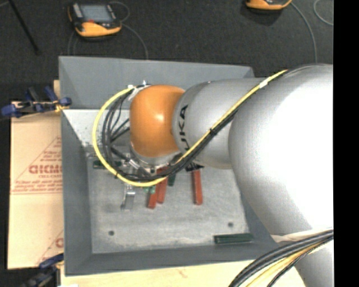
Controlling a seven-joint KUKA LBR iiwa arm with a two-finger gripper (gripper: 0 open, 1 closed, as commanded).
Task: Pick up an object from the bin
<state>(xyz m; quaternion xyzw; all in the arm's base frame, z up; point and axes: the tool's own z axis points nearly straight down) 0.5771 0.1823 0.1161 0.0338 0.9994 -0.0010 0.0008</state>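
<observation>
Just beside jaws, red stick (pixel 159 194).

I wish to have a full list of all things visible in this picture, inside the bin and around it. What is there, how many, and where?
red-orange sticks: 3, red-orange, middle of the bin floor, two next to the gripper, one further right
flat bar: 1, dark green, bin floor near the lower right corner
handheld devices: 2, orange and black, on the dark floor beyond the bin, upper left and top edge
bin: 1, grey metal
arm: 1, silver, from the right
wrist cover: 1, orange
cables: yellow and black, looped around the cover
gripper: 1, metal, below the cover
</observation>
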